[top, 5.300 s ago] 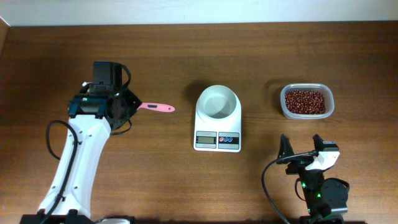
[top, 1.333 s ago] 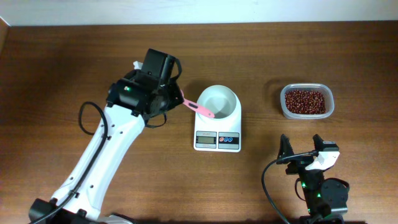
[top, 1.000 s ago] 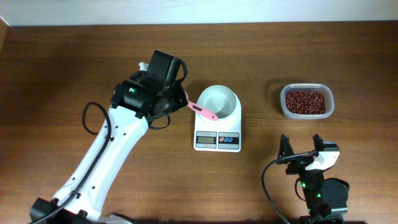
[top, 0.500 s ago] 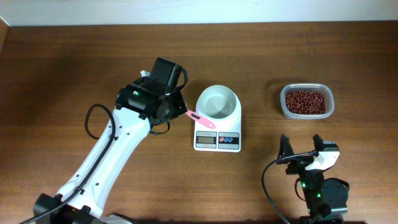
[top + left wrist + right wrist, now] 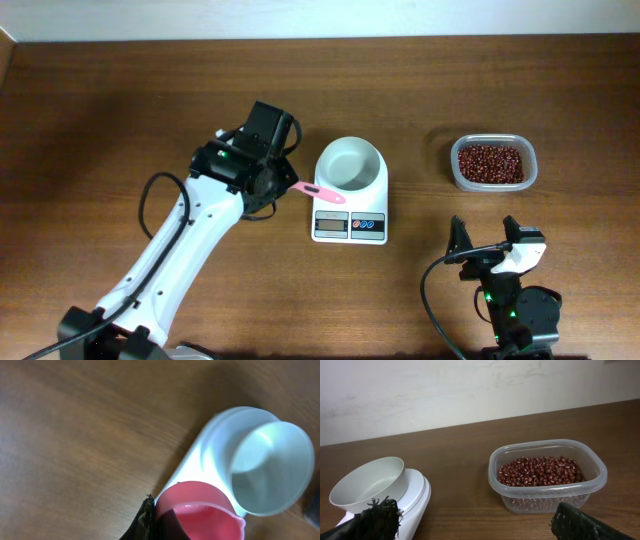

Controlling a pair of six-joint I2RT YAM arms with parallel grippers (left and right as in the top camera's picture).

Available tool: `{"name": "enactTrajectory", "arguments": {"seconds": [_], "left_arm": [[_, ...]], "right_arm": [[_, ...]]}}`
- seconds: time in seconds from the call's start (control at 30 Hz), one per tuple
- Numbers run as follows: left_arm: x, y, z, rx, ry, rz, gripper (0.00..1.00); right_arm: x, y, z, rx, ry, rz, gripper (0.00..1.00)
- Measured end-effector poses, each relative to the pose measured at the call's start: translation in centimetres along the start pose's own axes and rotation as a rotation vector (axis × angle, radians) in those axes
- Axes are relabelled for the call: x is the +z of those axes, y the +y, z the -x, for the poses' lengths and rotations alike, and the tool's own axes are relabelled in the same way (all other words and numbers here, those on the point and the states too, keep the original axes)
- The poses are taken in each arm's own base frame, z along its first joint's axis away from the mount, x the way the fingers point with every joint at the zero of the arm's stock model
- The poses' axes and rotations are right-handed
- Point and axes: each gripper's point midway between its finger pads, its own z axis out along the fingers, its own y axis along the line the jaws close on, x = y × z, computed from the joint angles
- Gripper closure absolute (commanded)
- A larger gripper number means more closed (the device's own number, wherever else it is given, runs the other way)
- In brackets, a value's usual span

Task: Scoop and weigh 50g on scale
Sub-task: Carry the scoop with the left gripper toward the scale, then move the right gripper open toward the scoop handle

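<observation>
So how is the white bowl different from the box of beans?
The bowl is round and white; the box is clear with rounded corners. The bowl is empty; the box holds red beans. The bowl sits on the scale; the box sits on the table. Both are open on top.

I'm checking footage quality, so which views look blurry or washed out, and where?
Overhead: sharp, evenly lit, the scale's buttons distinct. Left wrist: the pink scoop sits close and blurred, and the scale's side washes out white. Right wrist: the beans are crisp, while its own fingers are dark fuzzy shapes in the lower corners.
</observation>
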Motion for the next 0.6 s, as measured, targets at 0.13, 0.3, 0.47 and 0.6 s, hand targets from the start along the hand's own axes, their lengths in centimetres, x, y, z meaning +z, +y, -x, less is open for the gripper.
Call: {"name": "enactTrajectory", "arguments": {"seconds": [0.13, 0.3, 0.47, 0.6], "left_arm": [[0.73, 1.07, -0.43, -0.080, 0.002, 0.040, 1.00], [0.73, 1.12, -0.35, -0.110, -0.003, 0.043, 1.00], [0.73, 1.11, -0.33, -0.117, -0.003, 0.042, 1.00], [0.74, 1.01, -0.27, -0.118, -0.006, 0.038, 1.00]], "right_arm": [[0.00, 0.00, 0.00, 0.000, 0.000, 0.000, 0.01], [0.00, 0.00, 0.00, 0.000, 0.000, 0.000, 0.01], [0.00, 0.03, -0.01, 0.000, 0.000, 0.001, 0.01], [-0.01, 0.42, 0.01, 0.172, 0.003, 0.024, 0.01]]}}
